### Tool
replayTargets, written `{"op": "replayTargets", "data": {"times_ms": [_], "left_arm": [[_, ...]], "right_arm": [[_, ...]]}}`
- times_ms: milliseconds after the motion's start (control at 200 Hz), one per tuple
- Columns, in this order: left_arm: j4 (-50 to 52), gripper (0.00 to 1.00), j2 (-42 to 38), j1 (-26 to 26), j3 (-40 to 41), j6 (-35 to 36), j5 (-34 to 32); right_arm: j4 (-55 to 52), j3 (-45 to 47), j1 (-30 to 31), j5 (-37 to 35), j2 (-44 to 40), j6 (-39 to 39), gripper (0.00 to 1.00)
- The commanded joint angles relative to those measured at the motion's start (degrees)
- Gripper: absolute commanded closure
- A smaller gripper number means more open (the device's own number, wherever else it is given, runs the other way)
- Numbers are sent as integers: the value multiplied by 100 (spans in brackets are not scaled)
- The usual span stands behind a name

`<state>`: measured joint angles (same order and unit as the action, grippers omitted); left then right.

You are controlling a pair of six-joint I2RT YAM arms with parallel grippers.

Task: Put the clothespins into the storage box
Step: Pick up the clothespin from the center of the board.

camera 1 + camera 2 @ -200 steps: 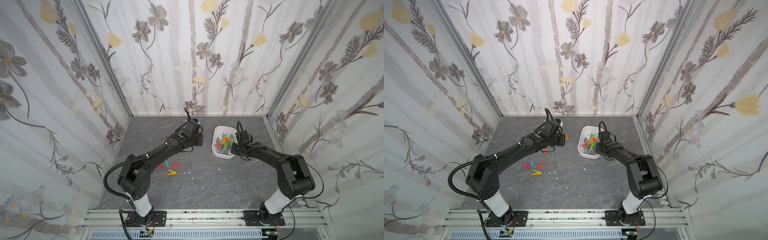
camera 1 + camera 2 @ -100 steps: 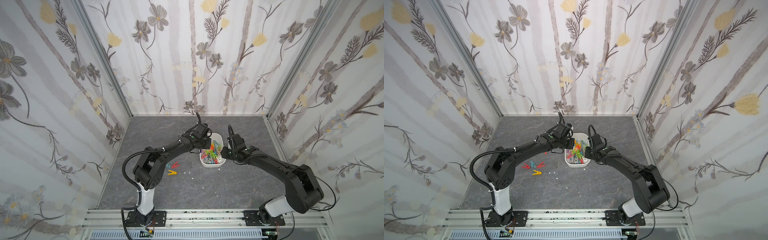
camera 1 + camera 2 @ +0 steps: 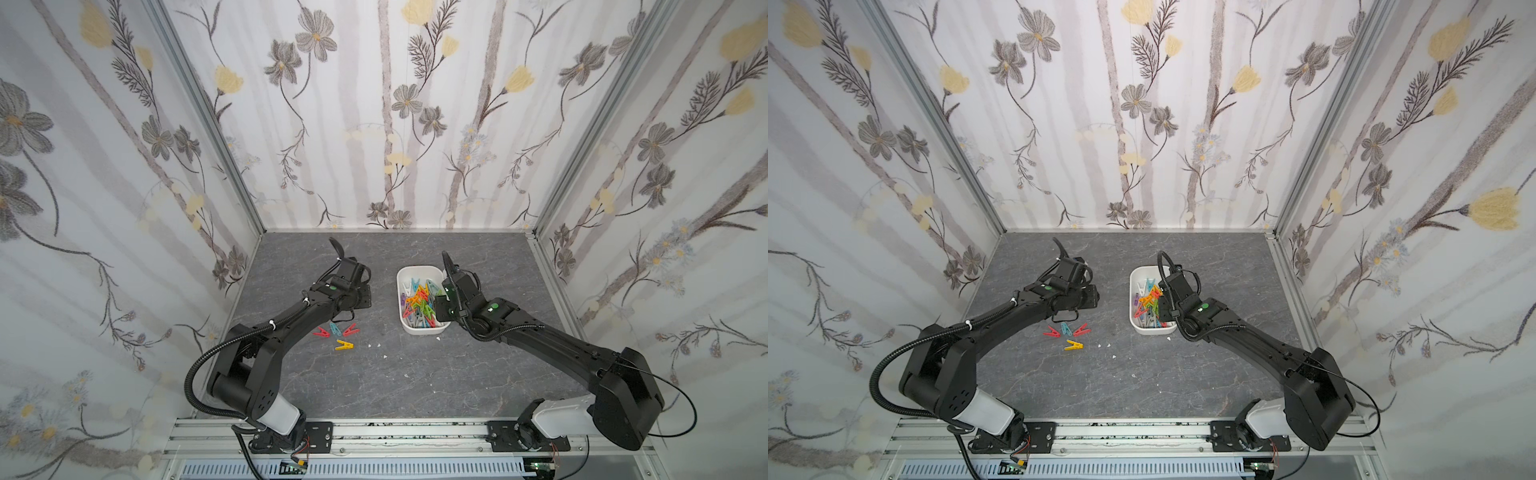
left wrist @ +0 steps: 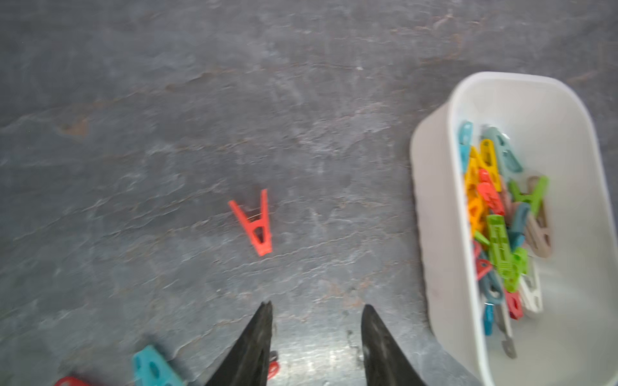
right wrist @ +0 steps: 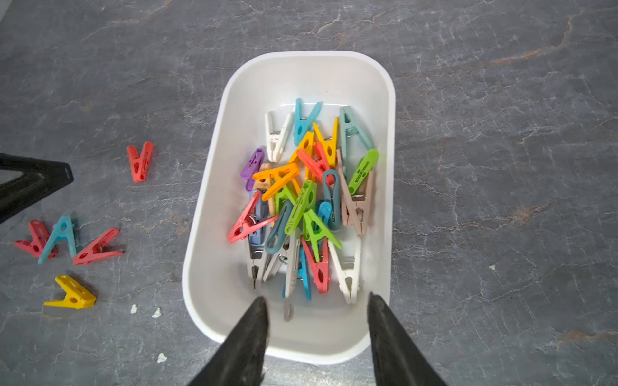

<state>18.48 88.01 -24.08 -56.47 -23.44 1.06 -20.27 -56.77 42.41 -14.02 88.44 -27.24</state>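
Over the storage box [image 5: 200, 240] of clothespins [image 5: 302, 207], right gripper [image 5: 317, 297] parted, empty, left gripper [image 4: 316, 304] seemingly likewise, view blurred.

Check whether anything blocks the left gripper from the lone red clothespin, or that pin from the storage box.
Nothing visible does. Bare tabletop lies between the open left gripper and the lone red clothespin, and between it and the storage box.

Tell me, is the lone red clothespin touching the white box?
Apart. The right wrist view shows bare grey table between the lone red clothespin and the white box.
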Motion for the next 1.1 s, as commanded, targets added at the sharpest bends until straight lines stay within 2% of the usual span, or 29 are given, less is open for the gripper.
{"op": "replayTargets", "data": {"times_ms": [0, 185, 310, 390, 435, 525, 560, 580, 694, 864, 964, 1094], "left_arm": [[-493, 49, -37, 315, 304, -246, 19], [-964, 48, 412, 732, 222, -346, 222], [-1173, 49, 839, 846, 6, -449, 442], [-1265, 50, 1097, 845, -94, -473, 501], [-1276, 51, 1209, 848, -156, -470, 528], [-1314, 51, 1343, 844, -215, -485, 526], [-1328, 52, 1378, 844, -223, -483, 523], [-1321, 52, 1390, 844, -220, -492, 519], [-1303, 54, 1430, 840, -158, -500, 450], [-1360, 57, 1546, 834, -66, -504, 364], [-1421, 59, 1629, 822, -88, -538, 345], [-1435, 61, 1760, 813, -179, -536, 331]], "right_arm": [[177, -291, 410, -39, 250, 291, 50], [56, -1137, 1445, -127, 1253, 460, 50], [58, -1617, 1795, -54, 1765, 548, 49], [66, -1921, 1941, 27, 2029, 668, 45], [34, -2077, 1996, 3, 2162, 740, 40], [-42, -2227, 2008, -109, 2255, 765, 23], [-107, -2280, 1988, -186, 2265, 723, 4], [-136, -2303, 1982, -258, 2253, 698, 1], [-467, -2504, 1850, -578, 2264, 392, 0], [-626, -2580, 1382, 248, 2168, 81, 0], [-472, -2434, 1357, 110, 1981, 46, 1], [-469, -2402, 1340, 34, 1942, -52, 7]]}}
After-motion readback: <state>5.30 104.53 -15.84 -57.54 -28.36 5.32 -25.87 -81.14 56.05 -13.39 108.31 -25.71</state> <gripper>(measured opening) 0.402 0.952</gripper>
